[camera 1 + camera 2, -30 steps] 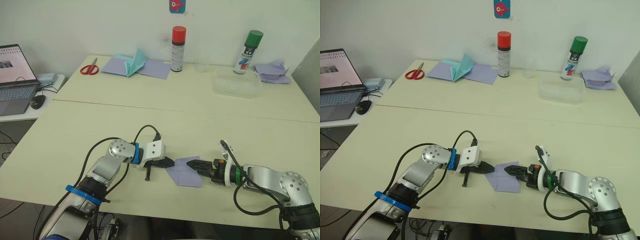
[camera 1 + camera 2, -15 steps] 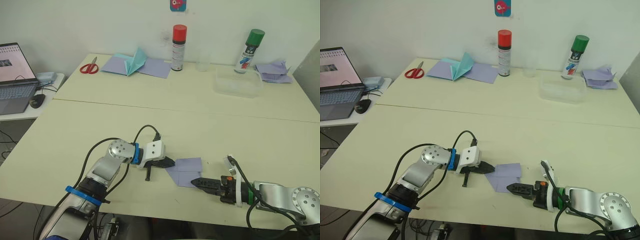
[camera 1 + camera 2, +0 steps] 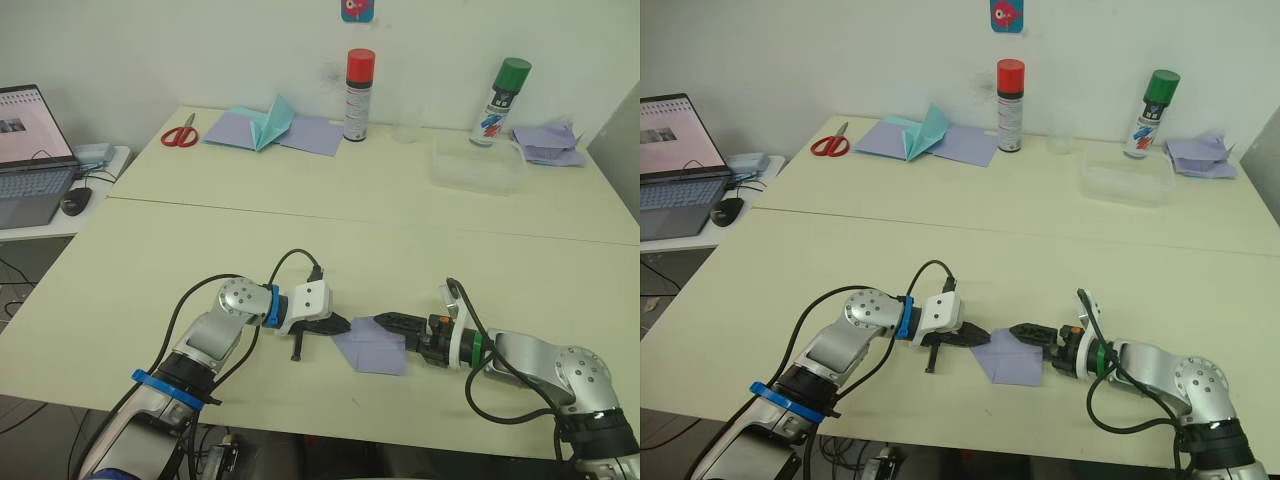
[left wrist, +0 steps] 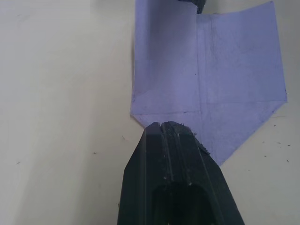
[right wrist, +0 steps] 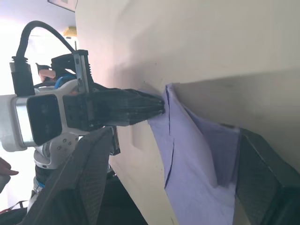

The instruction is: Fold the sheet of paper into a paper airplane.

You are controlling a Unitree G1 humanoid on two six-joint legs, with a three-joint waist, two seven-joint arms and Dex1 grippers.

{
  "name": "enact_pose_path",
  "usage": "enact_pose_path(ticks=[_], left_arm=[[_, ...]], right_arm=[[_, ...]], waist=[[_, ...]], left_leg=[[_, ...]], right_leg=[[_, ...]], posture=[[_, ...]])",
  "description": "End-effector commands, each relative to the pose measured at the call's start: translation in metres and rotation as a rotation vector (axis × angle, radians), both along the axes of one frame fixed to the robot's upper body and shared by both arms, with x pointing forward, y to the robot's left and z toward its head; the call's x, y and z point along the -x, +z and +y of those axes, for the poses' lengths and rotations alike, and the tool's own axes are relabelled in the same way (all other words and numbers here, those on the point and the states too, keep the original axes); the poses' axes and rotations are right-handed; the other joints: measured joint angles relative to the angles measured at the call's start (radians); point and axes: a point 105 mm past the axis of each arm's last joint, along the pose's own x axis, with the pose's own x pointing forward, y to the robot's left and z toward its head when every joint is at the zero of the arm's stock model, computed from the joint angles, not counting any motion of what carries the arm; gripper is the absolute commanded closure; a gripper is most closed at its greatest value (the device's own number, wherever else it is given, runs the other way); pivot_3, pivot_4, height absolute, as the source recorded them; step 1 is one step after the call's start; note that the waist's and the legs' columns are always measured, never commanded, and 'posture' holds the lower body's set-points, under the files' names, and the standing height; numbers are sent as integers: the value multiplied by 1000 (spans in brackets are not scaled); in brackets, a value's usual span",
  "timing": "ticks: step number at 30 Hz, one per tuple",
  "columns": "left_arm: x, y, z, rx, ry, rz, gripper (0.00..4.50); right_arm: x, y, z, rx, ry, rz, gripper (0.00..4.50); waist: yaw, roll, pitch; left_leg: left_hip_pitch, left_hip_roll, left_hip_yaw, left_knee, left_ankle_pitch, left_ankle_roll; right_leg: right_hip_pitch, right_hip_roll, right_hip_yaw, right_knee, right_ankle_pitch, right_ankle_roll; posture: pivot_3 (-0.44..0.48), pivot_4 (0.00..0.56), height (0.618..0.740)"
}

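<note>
Paper (image 3: 372, 344) (thin, creased lavender) lies pinned by the clenched left tool (image 3: 340, 324), right tool (image 3: 385, 320) apparently parted.

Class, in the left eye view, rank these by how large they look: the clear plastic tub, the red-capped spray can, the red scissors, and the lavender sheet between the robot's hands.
1. Clear plastic tub
2. Sheet of paper, though it lies nearer the camera, so its lead over the can is unsure
3. Red-capped spray can
4. Red scissors
</note>
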Motion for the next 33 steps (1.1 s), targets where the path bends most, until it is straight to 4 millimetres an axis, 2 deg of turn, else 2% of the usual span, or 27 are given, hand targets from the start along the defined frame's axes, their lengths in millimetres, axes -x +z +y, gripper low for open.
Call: enact_pose_path(ticks=[1, 5, 9, 15, 16, 18, 21, 25, 27, 29, 33], left_arm=[[3, -35, 18, -129, 62, 89, 4500], [3, -35, 20, -132, 67, 89, 4500], [3, -36, 21, -135, 70, 91, 4500], [4, -36, 22, -136, 70, 92, 4500], [4, -36, 22, -136, 69, 91, 4500], [4, -34, 24, -133, 73, 78, 4500], [8, -16, 33, -72, 105, 88, 4500], [16, 20, 60, 5, 184, 128, 4500], [24, 43, 78, 36, 219, 159, 4500], [31, 71, 96, 79, 268, 194, 4500], [33, 101, 121, 88, 353, 198, 4500]], right_arm=[[-3, 3, 0, -11, 8, -1, 810], [0, 2, 0, 0, 36, 1, 810], [1, 1, -2, 22, 41, 5, 2051], [2, 0, -3, 55, 71, -21, 4320], [3, -1, -2, 68, 86, -32, 4480], [5, -1, 0, 92, 113, -64, 4480], [3, 7, 7, 117, 156, -173, 4480], [7, 27, 18, 233, 368, -468, 4480], [6, 48, 27, 238, 453, -681, 4480], [-1, 70, 36, 252, 511, -934, 4480], [-14, 77, 49, 459, 667, -1517, 4480]], waist=[[0, 0, 0], [0, 0, 0], [0, 0, 0], [0, 0, 0], [0, 0, 0], [0, 0, 0], [-5, 0, 0], [-27, 5, 4], [-28, 5, 6], [-23, 3, 12], [-6, 4, 22]], left_leg=[[0, 0, 0, 0, 0, 0], [0, 0, 0, 0, 0, 0], [0, 0, 0, 0, 0, 0], [0, 0, 0, 0, 0, 0], [0, 0, 0, 0, 0, 0], [0, 0, 0, 0, 0, 0], [0, 0, 0, 0, 0, 0], [-6, 2, 1, -1, 0, 0], [-10, 2, 0, -1, 0, 0], [-16, 1, -2, 1, 0, 0], [-17, 1, -6, 1, 0, 0]], right_leg=[[0, 0, 0, 0, 0, 0], [0, 0, 0, 0, 0, 0], [0, 0, 0, 0, 0, 0], [0, 0, 0, 0, 0, 0], [0, 0, 0, 0, 0, 0], [0, 0, 0, 0, 0, 0], [-1, 0, 0, 0, 0, 0], [-10, 2, 0, 4, 0, 0], [-15, 2, -1, 6, 0, 0], [-25, 2, -2, 15, -2, 2], [-25, 2, -7, 17, -3, 3]], posture=[[0, 150, 740], [0, 150, 740], [0, 150, 740], [0, 150, 740], [0, 150, 740], [0, 150, 740], [0, 150, 740], [0, 150, 740], [0, 150, 740], [0, 150, 740], [0, 150, 740]])
